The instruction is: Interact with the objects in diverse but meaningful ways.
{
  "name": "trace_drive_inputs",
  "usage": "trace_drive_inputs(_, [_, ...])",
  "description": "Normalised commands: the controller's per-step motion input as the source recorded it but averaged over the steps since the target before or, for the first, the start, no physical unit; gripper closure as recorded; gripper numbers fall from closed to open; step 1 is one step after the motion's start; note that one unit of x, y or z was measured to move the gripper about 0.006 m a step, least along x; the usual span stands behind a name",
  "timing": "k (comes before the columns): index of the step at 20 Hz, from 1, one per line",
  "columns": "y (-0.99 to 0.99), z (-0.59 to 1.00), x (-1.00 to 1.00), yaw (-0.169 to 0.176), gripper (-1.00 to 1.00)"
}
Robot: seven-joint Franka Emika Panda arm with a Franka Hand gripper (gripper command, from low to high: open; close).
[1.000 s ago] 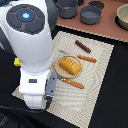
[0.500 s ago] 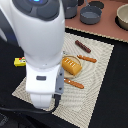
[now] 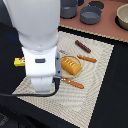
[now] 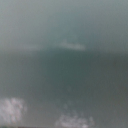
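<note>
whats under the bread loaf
The orange-brown scored bread loaf lies on a beige woven placemat. The white robot arm covers the mat's near part, so anything there is hidden.

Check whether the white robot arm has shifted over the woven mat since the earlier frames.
Yes. The white robot arm moved toward the exterior view's top, closer to the orange-brown scored bread loaf.

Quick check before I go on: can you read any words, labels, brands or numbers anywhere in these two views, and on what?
No text can be read in either view.
Yellow block: dark marks on its face, too small and blurred to read.
Bread loaf, sausage, grey pots: no print visible.
Wrist view: only a grey blur.
</note>
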Motion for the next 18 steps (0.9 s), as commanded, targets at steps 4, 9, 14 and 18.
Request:
trace_drive_inputs(4, [0.69, -0.03, -0.73, 0.059, 1.0])
trace_drive_inputs(9, [0.77, 0.0, -0.68, 0.045, 1.0])
trace_drive_inputs(14, [0.83, 0.0, -0.66, 0.032, 1.0])
trace_drive_inputs(18, [0.8, -0.03, -0.66, 0.039, 1.0])
